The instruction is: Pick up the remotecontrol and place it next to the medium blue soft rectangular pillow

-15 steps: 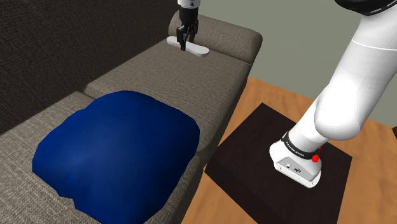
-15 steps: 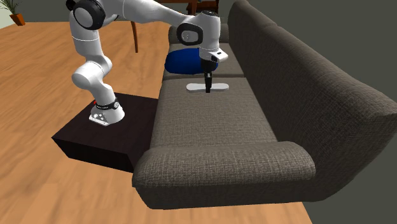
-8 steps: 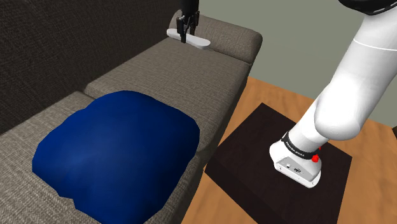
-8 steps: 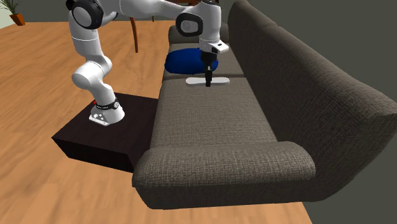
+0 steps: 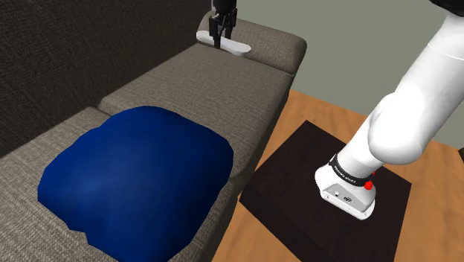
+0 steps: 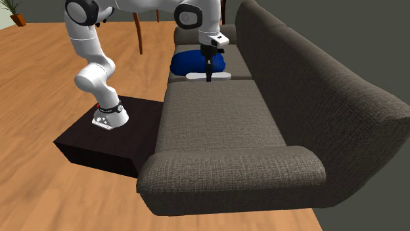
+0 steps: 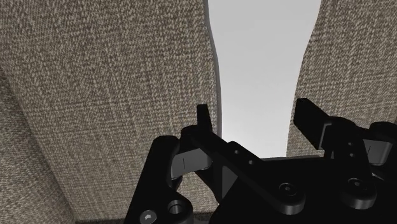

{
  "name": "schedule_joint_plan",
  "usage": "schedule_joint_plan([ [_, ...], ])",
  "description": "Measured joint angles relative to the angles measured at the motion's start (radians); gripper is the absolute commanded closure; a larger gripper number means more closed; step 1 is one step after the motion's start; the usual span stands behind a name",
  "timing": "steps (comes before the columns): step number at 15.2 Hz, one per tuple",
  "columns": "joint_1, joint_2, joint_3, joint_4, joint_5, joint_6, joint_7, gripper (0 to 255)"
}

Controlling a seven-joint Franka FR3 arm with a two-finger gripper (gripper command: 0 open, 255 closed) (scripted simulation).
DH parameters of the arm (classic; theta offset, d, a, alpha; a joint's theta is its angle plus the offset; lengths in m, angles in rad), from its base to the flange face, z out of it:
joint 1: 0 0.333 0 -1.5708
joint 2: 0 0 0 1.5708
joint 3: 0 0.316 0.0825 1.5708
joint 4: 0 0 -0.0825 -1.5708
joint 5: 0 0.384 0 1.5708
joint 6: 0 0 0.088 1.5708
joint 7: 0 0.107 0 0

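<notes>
The remote control [image 5: 238, 49] is a flat white bar, held level well above the grey sofa's seat [image 5: 208, 97], short of the far armrest. My gripper [image 5: 220, 39] points down and is shut on its middle. The second exterior view shows the remote control [image 6: 222, 75] hanging in the gripper [image 6: 208, 77] just in front of the dark blue pillow [image 6: 190, 62]. In the wrist view the remote control [image 7: 264, 70] is a pale slab clasped between both fingers [image 7: 203, 118]. The blue pillow [image 5: 137, 175] lies flat on the near seat cushion.
The sofa's tall backrest [image 6: 309, 72] runs along one side of the seat, with an armrest [image 6: 230, 174] at each end. My dark stand [image 5: 297, 186] sits on the wooden floor [image 6: 39, 79] beside the sofa. A chair leg [image 6: 139, 36] stands behind.
The gripper has risen with the remote control in it, lifting it off the seat cushion and carrying it along the sofa towards the blue pillow.
</notes>
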Motion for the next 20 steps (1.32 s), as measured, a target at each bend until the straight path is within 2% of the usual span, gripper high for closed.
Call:
schedule_joint_plan([
  [6,0.046,-0.185,0.045,-0.229,0.006,0.042,0.09,255],
  [13,0.097,-0.392,0.104,-0.444,0.037,0.051,0.185,255],
  [20,0.167,-0.569,0.192,-0.593,0.099,0.024,0.308,255],
])
